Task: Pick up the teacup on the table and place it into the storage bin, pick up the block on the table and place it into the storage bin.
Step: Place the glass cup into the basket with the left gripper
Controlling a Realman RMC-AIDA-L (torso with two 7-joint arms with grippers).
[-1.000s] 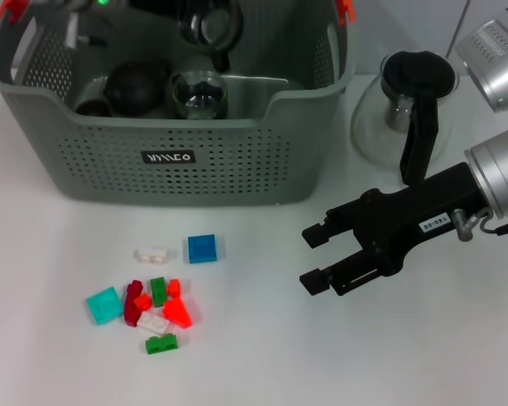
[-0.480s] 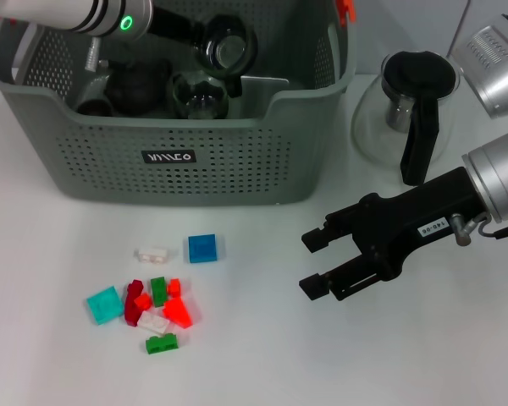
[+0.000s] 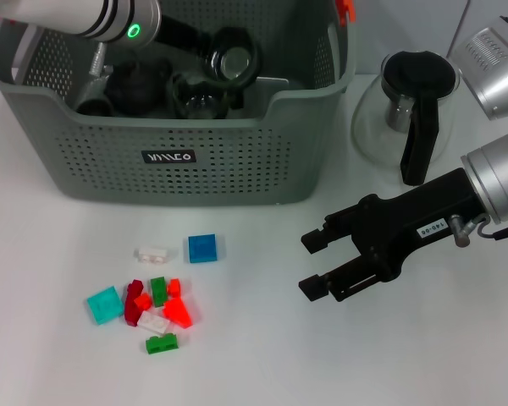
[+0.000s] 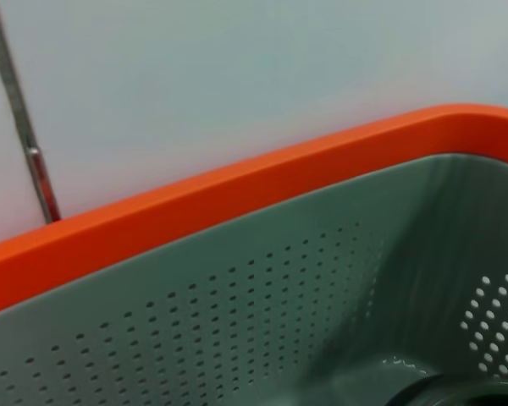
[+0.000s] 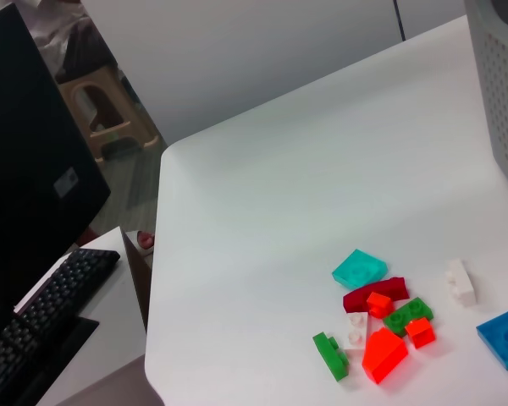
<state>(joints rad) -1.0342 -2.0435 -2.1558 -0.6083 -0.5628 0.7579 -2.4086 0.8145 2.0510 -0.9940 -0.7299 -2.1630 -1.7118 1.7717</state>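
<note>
Left gripper (image 3: pixel 229 59) inside bin (image 3: pixel 178 161) at bench far-left, grip state unclear. Teacup not identifiable. Right gripper (image 3: pixel 315 262) unclenched; approach blue block (image 3: pixel 202 248) mid-bench, descend straight, avoid pile.

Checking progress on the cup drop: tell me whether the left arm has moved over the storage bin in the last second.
Yes. In the head view the left gripper has swung rightward, toward the right wall of the storage bin.
</note>
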